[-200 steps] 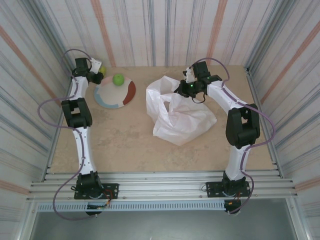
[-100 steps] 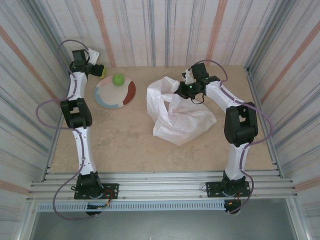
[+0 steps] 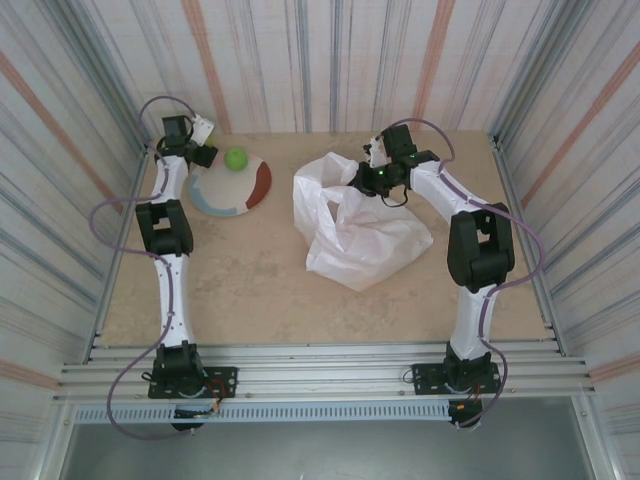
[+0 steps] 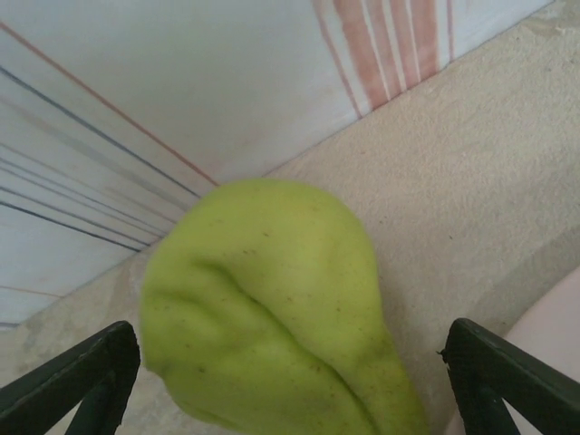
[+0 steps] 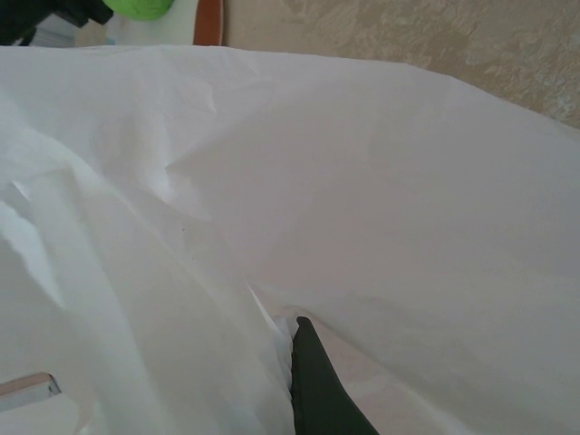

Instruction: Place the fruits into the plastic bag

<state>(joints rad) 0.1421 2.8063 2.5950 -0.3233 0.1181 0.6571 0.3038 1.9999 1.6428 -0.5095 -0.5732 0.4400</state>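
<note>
Left wrist: left tool (image 4: 288,331) spread wide, yellow-green fruit (image 4: 263,290) between its fingers, bench (image 4: 471,163) beyond. Top external: right tool (image 3: 374,180) pressed together, pinching bag (image 3: 365,240) at its rim, mid-bench. Green fruit (image 3: 236,158) sits on plate (image 3: 212,195).

It looked like a robotics lab cell: a beige tabletop (image 3: 250,290) boxed in by striped walls (image 3: 330,60), with a cabled left arm (image 3: 165,260) and right arm (image 3: 480,250) bolted to an aluminium rail (image 3: 320,365) along the near edge.
</note>
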